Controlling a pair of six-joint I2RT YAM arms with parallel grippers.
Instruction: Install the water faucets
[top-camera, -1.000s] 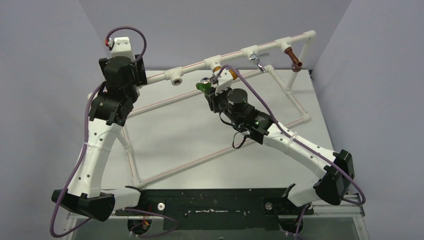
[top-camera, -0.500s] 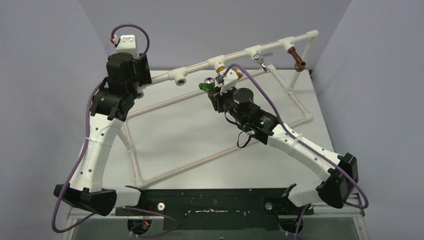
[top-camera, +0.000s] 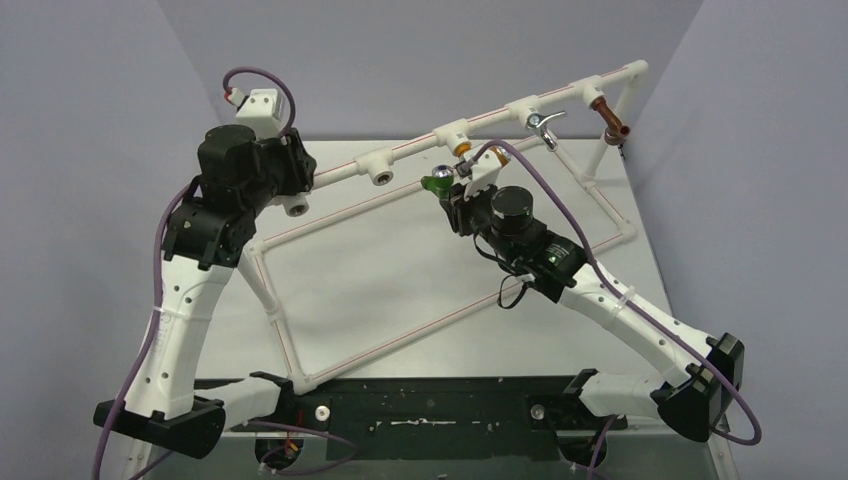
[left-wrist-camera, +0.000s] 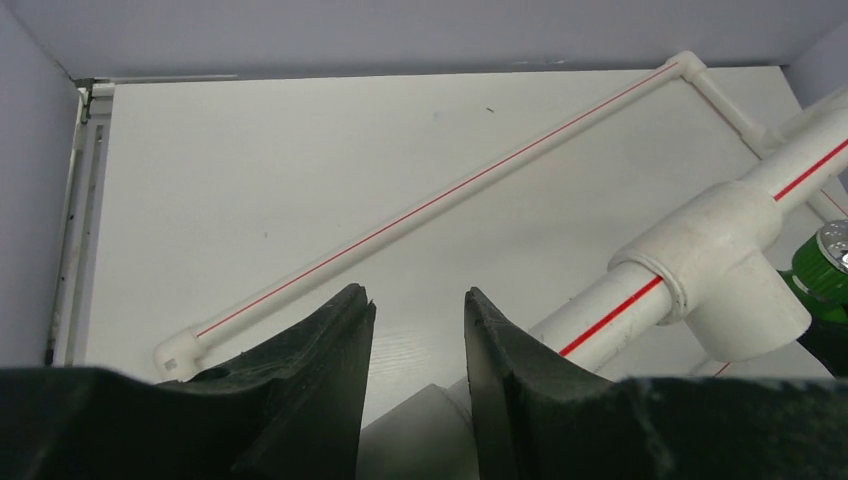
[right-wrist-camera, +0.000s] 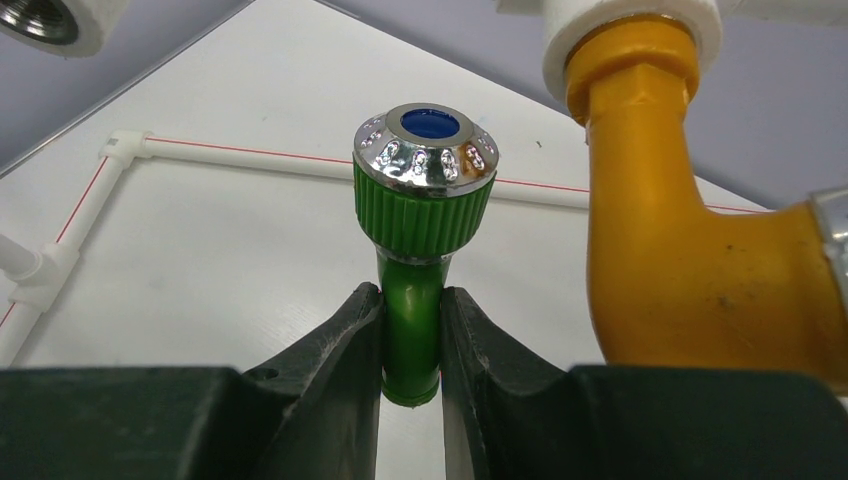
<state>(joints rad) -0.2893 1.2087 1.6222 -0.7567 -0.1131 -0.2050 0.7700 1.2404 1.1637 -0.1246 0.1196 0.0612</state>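
The white pipe frame (top-camera: 400, 339) has slid toward the right of the overhead view since a second ago, and both arms have gone with it. The left gripper (top-camera: 293, 172) now sits at the frame's upper-left corner, further right than before. The right gripper (top-camera: 452, 190) has carried the green faucet (top-camera: 437, 182) right and slightly down.

The green faucet hangs above the table (top-camera: 380, 270) at upper centre of the overhead view, just below the top rail. It lies between an open tee socket (top-camera: 382, 172) on its left and the orange tap (top-camera: 462, 147) on its right – close to both, in neither.

In the right wrist view the right gripper (right-wrist-camera: 410, 300) pinches the faucet (right-wrist-camera: 425, 200) by its slim green stem. One finger (right-wrist-camera: 340, 350) presses on each side, and the silver knob with its blue centre stands upright above them. The orange tap (right-wrist-camera: 660, 260) fills the right of that frame, just beside the knob and not touching it.

In the left wrist view the left gripper (left-wrist-camera: 415, 300) shows a narrow gap at its tips. A white pipe end lies low between the fingers (left-wrist-camera: 320, 380) – whether they press on it cannot be told. A tee (left-wrist-camera: 725, 270) sits at centre right.

Further right along the top rail hang a chrome tap (top-camera: 540, 122) and a copper-brown tap (top-camera: 612, 125).
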